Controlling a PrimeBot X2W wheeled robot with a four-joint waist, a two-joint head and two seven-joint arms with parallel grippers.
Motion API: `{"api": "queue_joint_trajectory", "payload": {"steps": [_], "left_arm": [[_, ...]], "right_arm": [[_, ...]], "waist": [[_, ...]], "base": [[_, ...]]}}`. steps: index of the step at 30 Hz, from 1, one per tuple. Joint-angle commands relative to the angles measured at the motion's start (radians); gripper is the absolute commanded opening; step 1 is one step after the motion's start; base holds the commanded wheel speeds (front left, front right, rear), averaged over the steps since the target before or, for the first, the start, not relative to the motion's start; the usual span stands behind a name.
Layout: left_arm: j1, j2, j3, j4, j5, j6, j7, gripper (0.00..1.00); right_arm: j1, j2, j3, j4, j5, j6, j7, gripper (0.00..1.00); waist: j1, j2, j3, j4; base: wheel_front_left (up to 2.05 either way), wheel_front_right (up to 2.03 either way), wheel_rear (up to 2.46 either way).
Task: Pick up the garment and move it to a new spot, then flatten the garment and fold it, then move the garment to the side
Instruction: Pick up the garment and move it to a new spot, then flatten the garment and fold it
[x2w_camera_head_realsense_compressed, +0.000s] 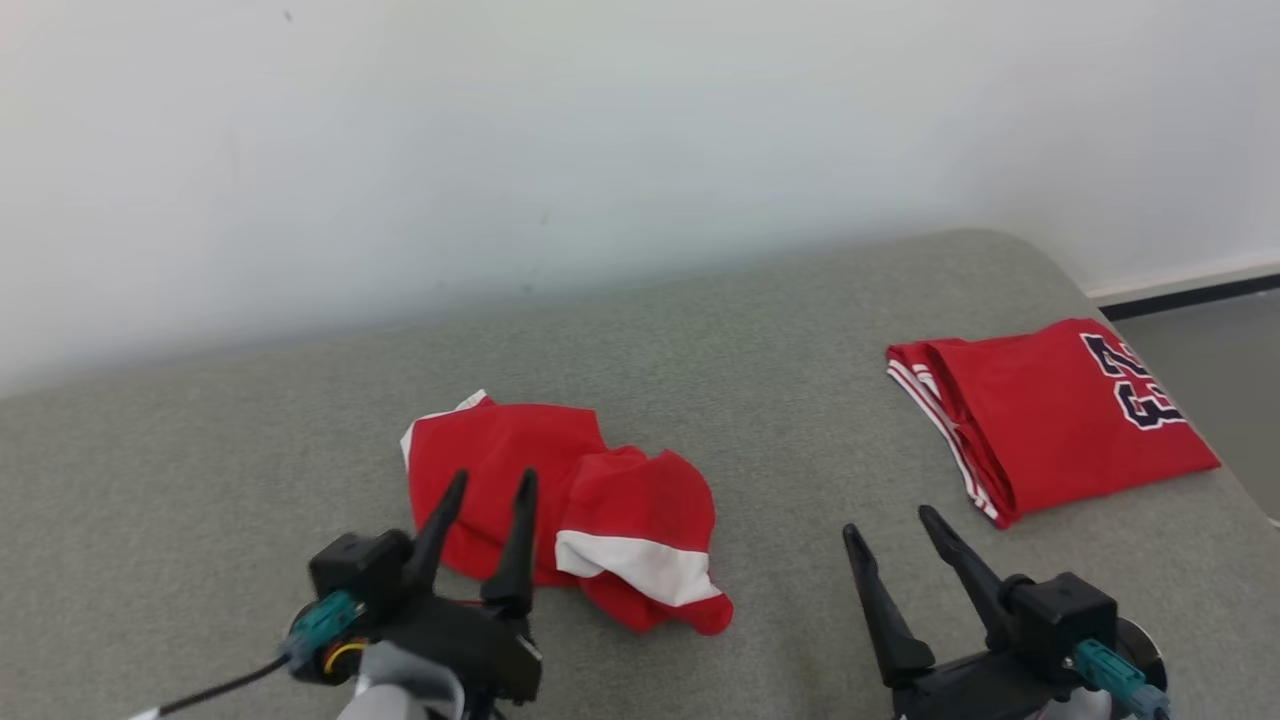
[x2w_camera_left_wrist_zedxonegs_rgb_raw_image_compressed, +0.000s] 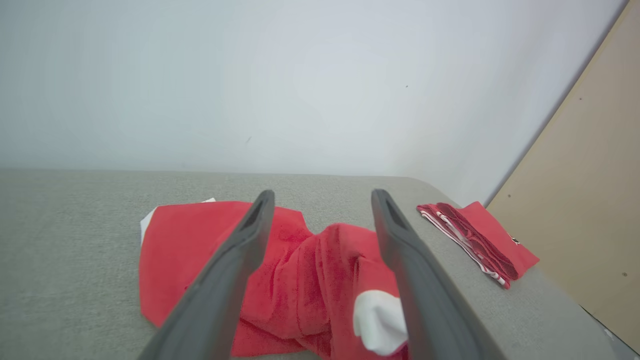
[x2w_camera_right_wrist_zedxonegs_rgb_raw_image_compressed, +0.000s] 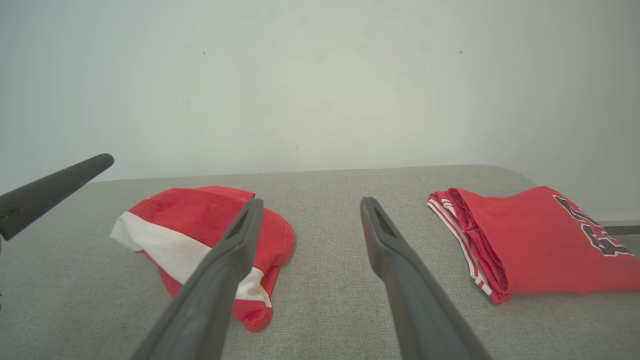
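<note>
The garment (x2w_camera_head_realsense_compressed: 560, 500) is red with a white band and lies crumpled on the grey table (x2w_camera_head_realsense_compressed: 250, 470), left of centre. My left gripper (x2w_camera_head_realsense_compressed: 493, 477) hovers over the garment's near edge, open, with nothing between its fingers. In the left wrist view the garment (x2w_camera_left_wrist_zedxonegs_rgb_raw_image_compressed: 300, 270) spreads below and between the open gripper (x2w_camera_left_wrist_zedxonegs_rgb_raw_image_compressed: 322, 194). My right gripper (x2w_camera_head_realsense_compressed: 888, 521) stands open to the garment's right, over bare table and holding nothing. The right wrist view has the garment (x2w_camera_right_wrist_zedxonegs_rgb_raw_image_compressed: 200, 220) at its left behind the open gripper (x2w_camera_right_wrist_zedxonegs_rgb_raw_image_compressed: 311, 201), and one left finger (x2w_camera_right_wrist_zedxonegs_rgb_raw_image_compressed: 50, 190) at the edge.
A folded red jersey (x2w_camera_head_realsense_compressed: 1050, 420) with dark numbers and striped trim lies near the table's right edge, also seen as the jersey (x2w_camera_left_wrist_zedxonegs_rgb_raw_image_compressed: 480, 235) and the jersey (x2w_camera_right_wrist_zedxonegs_rgb_raw_image_compressed: 530, 235). A white wall stands behind the table. A tan board (x2w_camera_left_wrist_zedxonegs_rgb_raw_image_compressed: 590, 200) leans at the right.
</note>
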Motion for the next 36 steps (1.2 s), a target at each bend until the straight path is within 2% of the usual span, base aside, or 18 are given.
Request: {"api": "queue_joint_trajectory", "payload": {"steps": [1,4,9,14,18,23,36], "left_arm": [[0.029,0.015,0.012,-0.021,0.012,-0.001,-0.016,1.00],[0.126,0.045,0.057,-0.160,0.056,0.010,-0.054,1.00],[0.292,0.030,0.198,-0.363,0.115,0.001,-0.055,1.00],[0.432,0.008,0.336,-0.432,0.174,-0.008,-0.055,1.00],[0.507,0.039,0.373,-0.373,0.231,-0.025,-0.055,1.00],[0.539,0.080,0.368,-0.290,0.276,-0.030,-0.055,1.00],[0.517,0.105,0.357,-0.207,0.257,-0.046,-0.052,1.00]], "right_arm": [[0.012,0.001,-0.009,-0.002,0.000,-0.002,-0.003,1.00],[0.024,0.000,-0.057,0.002,0.010,-0.002,-0.015,1.00],[0.040,-0.003,-0.114,0.031,0.020,-0.002,-0.037,1.00],[0.059,0.006,-0.178,0.087,0.057,-0.002,-0.069,1.00],[0.064,0.009,-0.203,0.136,0.061,-0.002,-0.076,1.00],[0.076,0.011,-0.226,0.181,0.062,-0.002,-0.066,1.00],[0.092,0.015,-0.231,0.202,0.026,-0.002,-0.038,1.00]], "waist": [[0.0000,0.0000,-0.013,0.028],[0.0000,0.0000,-0.022,0.066],[0.0000,0.0000,-0.033,0.117],[0.0000,0.0000,-0.053,0.158],[0.0000,0.0000,-0.064,0.180],[0.0000,0.0000,-0.066,0.202],[0.0000,0.0000,-0.057,0.218]], "base": [[0.00,0.00,0.00],[0.00,0.00,0.00],[0.00,0.00,0.00],[0.00,0.00,0.00],[0.00,0.00,0.00],[0.00,0.00,0.00],[0.00,0.00,0.00]]}}
